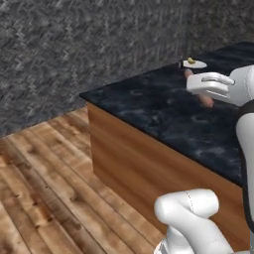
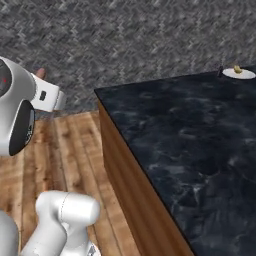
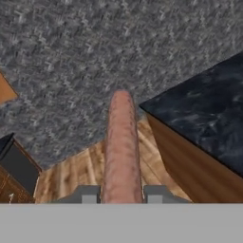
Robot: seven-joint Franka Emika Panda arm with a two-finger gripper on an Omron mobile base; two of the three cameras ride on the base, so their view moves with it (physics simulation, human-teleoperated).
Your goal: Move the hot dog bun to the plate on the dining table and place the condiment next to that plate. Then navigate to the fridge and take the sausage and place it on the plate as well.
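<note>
In the hand view the tool [image 3: 121, 194] is clamped on the sausage [image 3: 121, 147], a reddish-brown length that stands straight out between the two fingers [image 3: 85, 194] and points at the grey speckled wall [image 3: 71, 57]. To the left of the sausage a dark cabinet [image 3: 16, 166] sits low against that wall, and below it lies the wooden floor [image 3: 71, 175]. To the right of the sausage the corner of the dining table [image 3: 209, 114], a black white-veined surface on a wooden body, comes into the picture.

In the left base view the wooden floor [image 1: 39, 173] lies left of the dining table [image 1: 163, 109]. The white hand [image 1: 213, 84] hangs above the surface near its right side, with bits of the sausage [image 1: 205, 100] showing behind it. Just beyond the hand, at the far edge of the surface, stands the plate [image 1: 194, 63] with the hot dog bun [image 1: 191, 60] on it.

In the right base view the sausage tip [image 2: 40, 73] pokes up behind the hand, left of the dining table [image 2: 190, 135] and over the floor. At the far right edge of the surface lies the plate [image 2: 239, 73] carrying the hot dog bun [image 2: 238, 69], with a small dark thing, probably the condiment [image 2: 220, 71], just to the left of the plate.
</note>
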